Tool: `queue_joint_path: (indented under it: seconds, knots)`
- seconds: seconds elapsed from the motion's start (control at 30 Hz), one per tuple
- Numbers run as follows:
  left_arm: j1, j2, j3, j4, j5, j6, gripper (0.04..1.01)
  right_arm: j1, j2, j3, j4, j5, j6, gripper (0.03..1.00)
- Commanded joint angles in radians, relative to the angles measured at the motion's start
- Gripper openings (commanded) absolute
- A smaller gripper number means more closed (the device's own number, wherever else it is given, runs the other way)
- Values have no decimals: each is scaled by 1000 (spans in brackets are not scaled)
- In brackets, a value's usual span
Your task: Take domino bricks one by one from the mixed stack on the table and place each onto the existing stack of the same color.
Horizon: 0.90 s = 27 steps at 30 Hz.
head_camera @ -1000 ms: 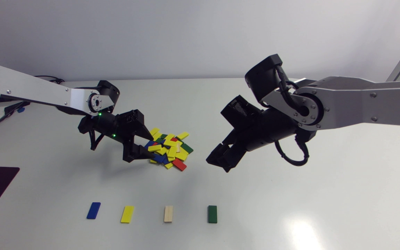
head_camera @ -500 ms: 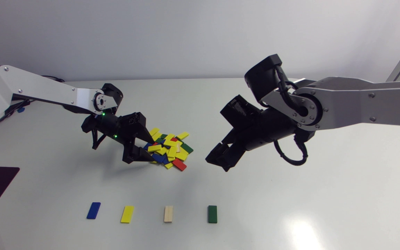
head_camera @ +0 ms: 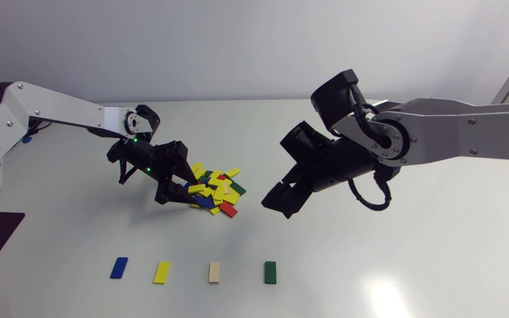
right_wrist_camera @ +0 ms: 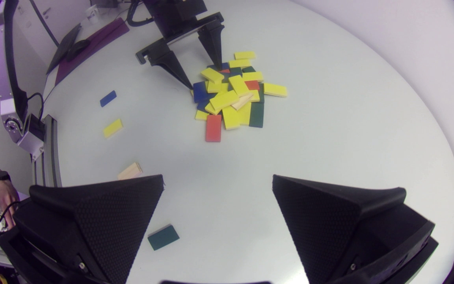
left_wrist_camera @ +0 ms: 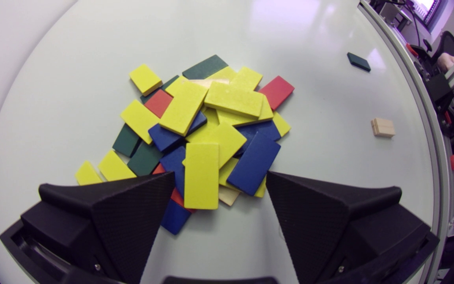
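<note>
The mixed pile of domino bricks [head_camera: 215, 190] lies mid-table: mostly yellow, with blue, green, red and two wooden. My left gripper [head_camera: 191, 191] is open and tilted down at the pile's left edge. In the left wrist view [left_wrist_camera: 220, 175] its fingers straddle the pile's near end. A yellow brick [left_wrist_camera: 201, 175] and a blue brick [left_wrist_camera: 253, 163] lie between the fingers; neither is gripped. My right gripper [head_camera: 281, 206] hangs open and empty above the table to the right of the pile, as the right wrist view [right_wrist_camera: 218, 179] also shows.
A row of single-colour stacks runs along the front: blue [head_camera: 119, 267], yellow [head_camera: 161, 272], wooden [head_camera: 214, 272], green [head_camera: 270, 272]. A dark triangular mat [head_camera: 5, 223] lies at the table's left edge.
My left arm has shifted and its gripper has turned slightly at the pile's left edge. The right arm has not moved.
</note>
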Motion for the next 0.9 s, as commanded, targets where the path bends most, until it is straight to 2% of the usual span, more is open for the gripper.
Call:
queue_joint_path:
  seconds: [0.0, 0.4, 0.53, 0.67, 0.73, 0.83, 0.87]
  knots:
    - [0, 36, 50, -40, 16, 58, 731, -5, 33, 21, 3, -7, -11, 970]
    - [-3, 51, 73, -65, 16, 74, 659, -5, 36, 20, 5, -7, -9, 970]
    - [-3, 57, 79, -74, 17, 78, 605, -5, 36, 20, 5, -5, -9, 970]
    - [-3, 59, 79, -83, 17, 83, 602, -5, 36, 21, 5, -5, -9, 970]
    - [-3, 59, 81, -92, 17, 91, 562, -5, 36, 21, 5, -5, -9, 970]
    - [-3, 60, 82, -103, 17, 97, 557, -5, 38, 21, 5, -5, -9, 970]
    - [-3, 60, 84, -106, 17, 98, 525, -5, 38, 20, 5, -5, -9, 970]
